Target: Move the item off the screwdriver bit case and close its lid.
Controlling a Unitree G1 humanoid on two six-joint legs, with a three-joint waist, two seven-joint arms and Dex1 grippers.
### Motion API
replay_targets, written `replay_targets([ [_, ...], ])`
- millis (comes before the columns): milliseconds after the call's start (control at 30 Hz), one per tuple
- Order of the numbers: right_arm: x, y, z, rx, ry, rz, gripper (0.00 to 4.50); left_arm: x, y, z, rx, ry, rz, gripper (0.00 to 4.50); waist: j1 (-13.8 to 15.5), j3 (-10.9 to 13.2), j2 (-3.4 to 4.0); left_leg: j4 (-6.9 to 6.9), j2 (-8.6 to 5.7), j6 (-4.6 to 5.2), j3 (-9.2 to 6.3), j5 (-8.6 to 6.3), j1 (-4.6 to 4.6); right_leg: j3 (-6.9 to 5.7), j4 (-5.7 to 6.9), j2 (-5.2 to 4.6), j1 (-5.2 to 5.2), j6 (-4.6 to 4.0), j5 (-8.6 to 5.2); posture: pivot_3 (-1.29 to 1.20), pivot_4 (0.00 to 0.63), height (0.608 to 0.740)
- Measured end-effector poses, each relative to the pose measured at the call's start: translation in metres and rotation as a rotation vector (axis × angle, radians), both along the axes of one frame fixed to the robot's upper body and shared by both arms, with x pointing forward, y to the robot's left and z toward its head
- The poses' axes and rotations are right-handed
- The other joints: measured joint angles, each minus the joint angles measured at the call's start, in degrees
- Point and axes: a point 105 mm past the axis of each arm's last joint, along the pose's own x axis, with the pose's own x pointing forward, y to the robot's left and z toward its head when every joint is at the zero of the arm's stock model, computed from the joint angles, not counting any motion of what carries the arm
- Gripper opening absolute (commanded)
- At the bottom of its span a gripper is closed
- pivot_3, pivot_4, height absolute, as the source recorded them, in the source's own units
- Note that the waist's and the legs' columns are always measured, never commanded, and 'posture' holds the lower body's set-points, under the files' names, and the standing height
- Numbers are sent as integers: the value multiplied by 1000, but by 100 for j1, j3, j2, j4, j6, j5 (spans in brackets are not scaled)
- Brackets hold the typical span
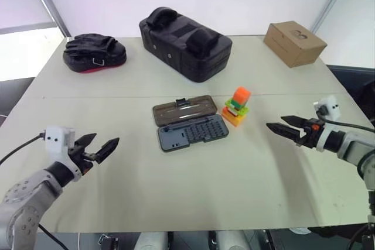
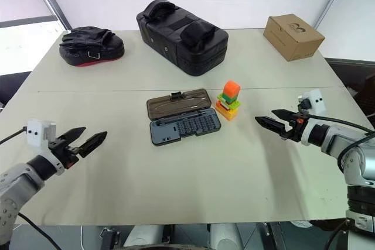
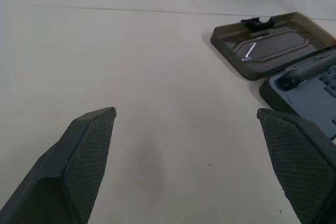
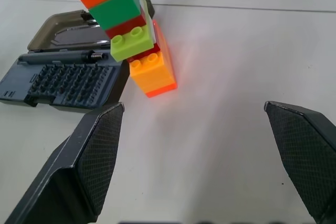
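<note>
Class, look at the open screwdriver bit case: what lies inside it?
Inside the screwdriver bit case: rows of small bits and a slim driver. Anything beneath them is hidden.

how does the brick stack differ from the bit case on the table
The orange, green and yellow toy brick stack stands upright and bright; the flat dark grey plastic bit case lies low, its smoky translucent lid folded open. The stack is narrower. Both rest on the pale table, side by side.
</note>
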Motion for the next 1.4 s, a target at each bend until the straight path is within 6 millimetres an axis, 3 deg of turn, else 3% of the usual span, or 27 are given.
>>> replay_targets([
  [800,5,2,-2,-14,-1,-50,4464,1,10,9,20,-47,19,4500,2,0,1,0,0,0,0,0,-1,0,0,1,-1,-5,-3,0,150,740],
  [1067,4,2,-5,-15,4,-55,4464,14,13,18,31,-77,-8,4500,6,1,0,0,-1,1,0,-1,-2,-1,-1,1,-1,-5,-4,0,150,740],
  [1267,-1,-2,-14,-19,24,-71,4464,21,3,14,51,-60,-79,4500,9,1,0,-1,-1,1,1,-1,-2,-1,0,1,-2,-4,-5,0,150,740],
  [1400,1,2,-15,-46,8,-60,4464,32,-27,38,72,-123,-274,4500,22,1,0,0,-4,1,1,-1,-2,-1,-1,2,-1,-4,-5,0,150,740],
])
